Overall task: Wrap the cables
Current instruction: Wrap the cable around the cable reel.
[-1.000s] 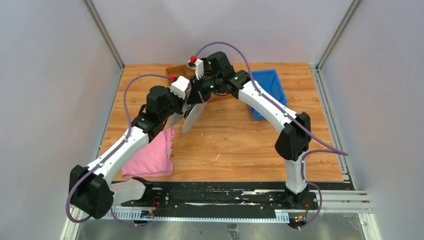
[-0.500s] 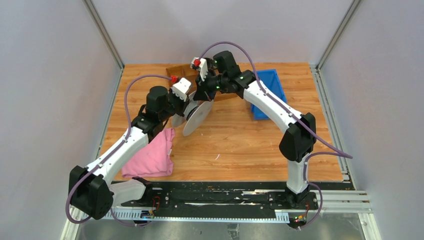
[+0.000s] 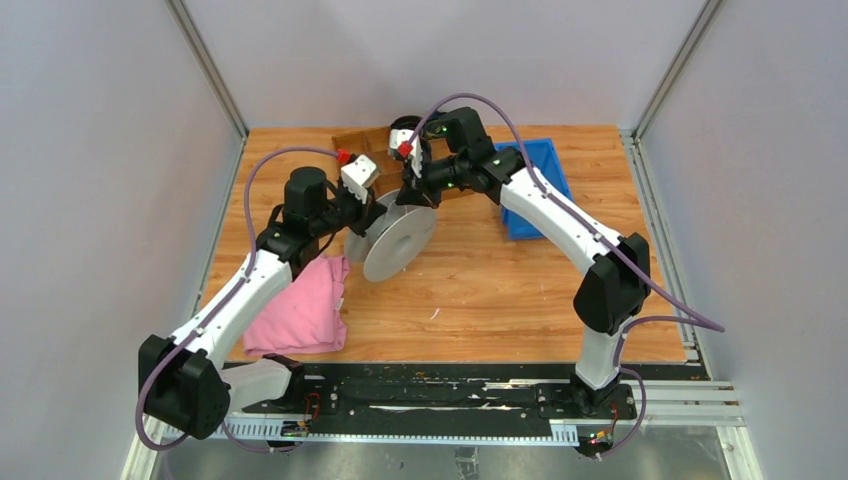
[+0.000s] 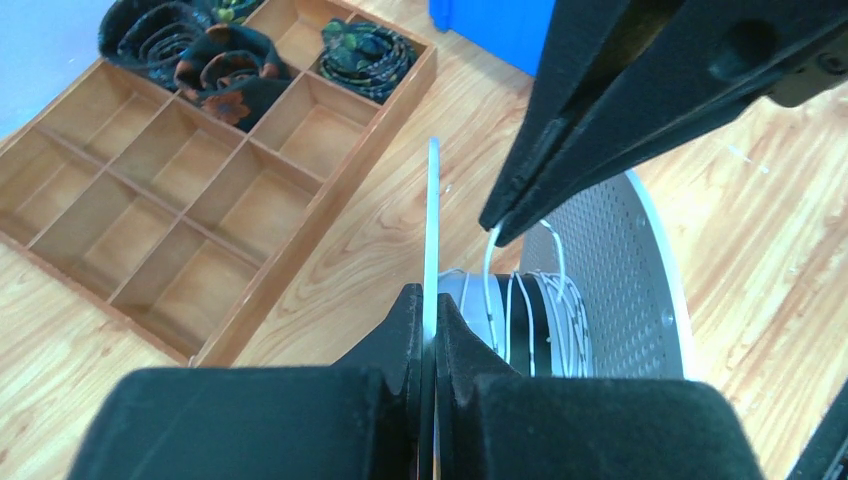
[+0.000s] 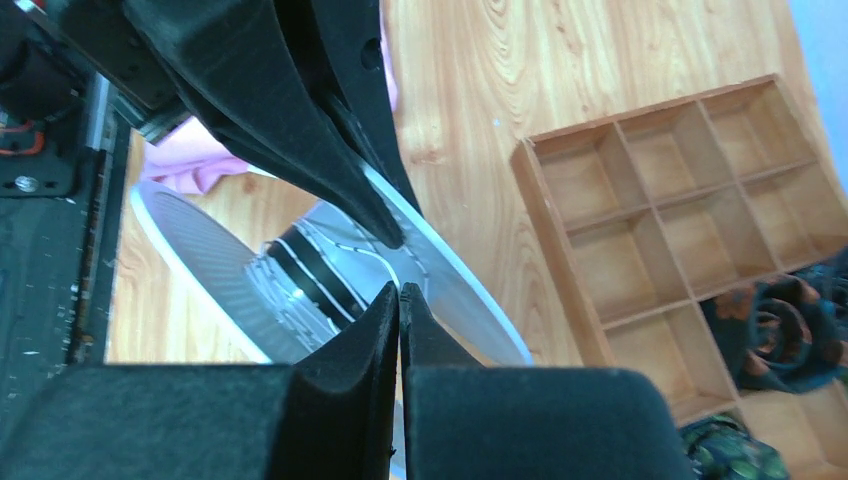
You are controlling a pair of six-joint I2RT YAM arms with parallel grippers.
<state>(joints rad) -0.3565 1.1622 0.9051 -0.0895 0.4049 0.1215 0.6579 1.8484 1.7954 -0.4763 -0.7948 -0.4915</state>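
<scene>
A grey-white spool with perforated flanges is held tilted above the table's middle. My left gripper is shut on the rim of one flange, seen edge-on between its fingertips. A thin white cable is wound in a few turns on the spool's dark hub. My right gripper is shut on that cable just above the hub; its fingers pinch the strand at their tip. In the right wrist view its gripper holds the cable over the spool.
A wooden compartment tray lies at the back, with dark coiled bundles in its far cells. A blue bin sits back right. A pink cloth lies front left.
The spool has turned from nearly edge-on to show its flat face. My right gripper has moved slightly right with the cable. My left arm has shifted slightly left.
</scene>
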